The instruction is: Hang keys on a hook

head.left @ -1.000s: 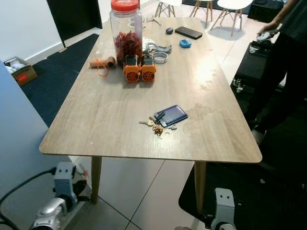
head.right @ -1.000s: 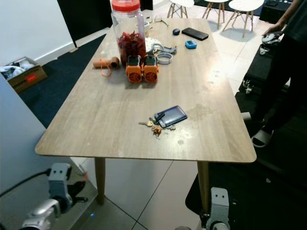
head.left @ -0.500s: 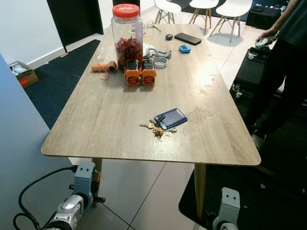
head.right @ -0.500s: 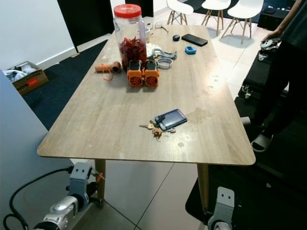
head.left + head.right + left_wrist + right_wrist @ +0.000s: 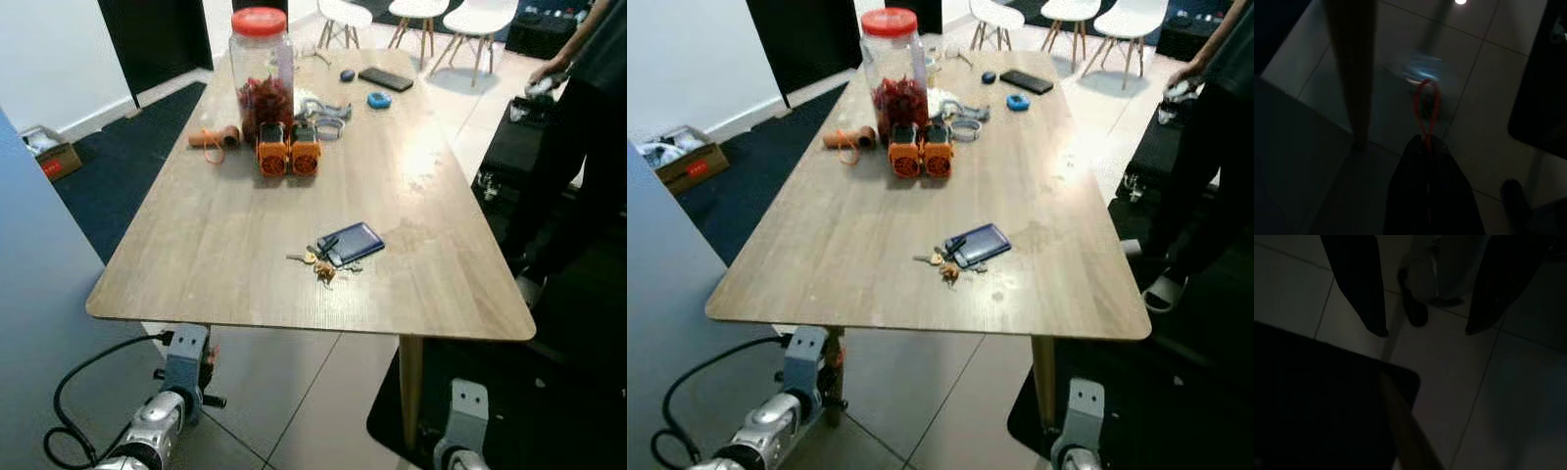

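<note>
A bunch of keys [image 5: 318, 263] lies on the wooden table [image 5: 225, 235] near its front edge, touching a blue card holder [image 5: 352, 242]. My left gripper [image 5: 188, 364] hangs low beside the table's front left leg. In the left wrist view its fingers [image 5: 1426, 161] are pressed together on a thin red loop [image 5: 1426, 105] that sticks out past the tips. My right arm [image 5: 462, 416] hangs below the front right corner. In the right wrist view the right gripper [image 5: 1422, 332] is open over the tiled floor with nothing between its fingers.
At the table's far end stand a red-lidded jar [image 5: 261, 59], two orange blocks [image 5: 288, 149], a cord roll [image 5: 216, 138] and a phone [image 5: 383, 78]. A person [image 5: 578, 127] stands at the right. A grey panel [image 5: 49, 323] is close on my left. White chairs [image 5: 460, 20] stand behind.
The view has shifted a little. My left arm has come rightward to the table's front left leg; the keys and card holder lie as before.
</note>
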